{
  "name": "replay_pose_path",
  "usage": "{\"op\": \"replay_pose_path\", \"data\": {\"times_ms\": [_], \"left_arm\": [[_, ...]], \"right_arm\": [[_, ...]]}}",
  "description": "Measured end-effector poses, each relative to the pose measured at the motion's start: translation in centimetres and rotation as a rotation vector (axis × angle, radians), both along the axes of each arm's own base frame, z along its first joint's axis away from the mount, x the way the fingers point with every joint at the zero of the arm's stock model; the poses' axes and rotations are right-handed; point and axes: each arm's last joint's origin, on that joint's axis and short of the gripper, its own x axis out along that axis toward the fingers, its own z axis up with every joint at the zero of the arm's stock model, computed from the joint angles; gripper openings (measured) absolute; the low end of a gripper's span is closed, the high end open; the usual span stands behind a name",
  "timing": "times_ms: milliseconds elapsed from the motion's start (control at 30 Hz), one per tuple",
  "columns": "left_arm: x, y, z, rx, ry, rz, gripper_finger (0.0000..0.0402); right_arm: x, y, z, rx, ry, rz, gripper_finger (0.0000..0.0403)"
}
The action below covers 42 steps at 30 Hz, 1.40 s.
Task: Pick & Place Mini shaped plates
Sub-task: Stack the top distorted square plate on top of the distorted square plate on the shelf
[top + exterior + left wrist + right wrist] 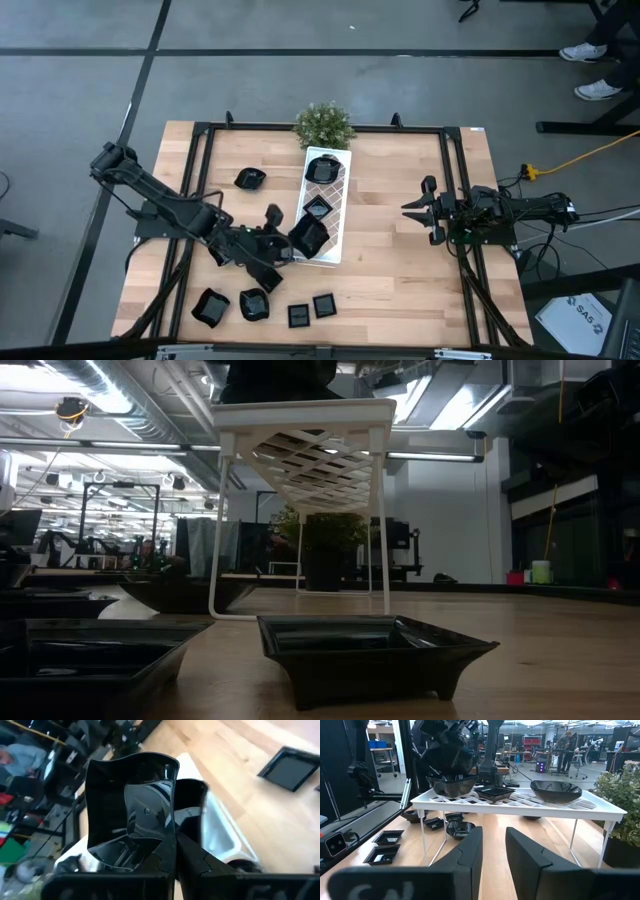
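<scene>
While left jaws (296, 243) grip a plate (309, 236), wooden table (400, 260) holds others.

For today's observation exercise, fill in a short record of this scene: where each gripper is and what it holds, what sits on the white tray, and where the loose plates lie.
Left gripper: at the near end of the white tray, shut on a wavy-edged black plate
Right gripper: right of the tray, open, holding nothing
On the tray: round plate, square plate, wavy-edged plate
Loose plates: four along the table's near edge, two left of the tray
Potted plant: at the tray's far end
</scene>
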Motion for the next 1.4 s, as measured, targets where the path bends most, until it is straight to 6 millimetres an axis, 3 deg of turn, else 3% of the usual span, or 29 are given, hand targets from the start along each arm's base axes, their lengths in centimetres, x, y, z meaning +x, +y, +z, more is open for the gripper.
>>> {"op": "replay_pose_path", "data": {"times_ms": [167,1400], "left_arm": [[0.09,-0.03,0.7,0.002,-0.005,0.005,0.0002],[-0.2,0.16,0.36,-0.044,0.023,0.064,0.0006]], "right_arm": [[0.0,0.0,-0.01,0.0,0.001,0.0,0.0085],[0.0,0.0,0.0,0.0,0.0,0.0,0.0085]]}}
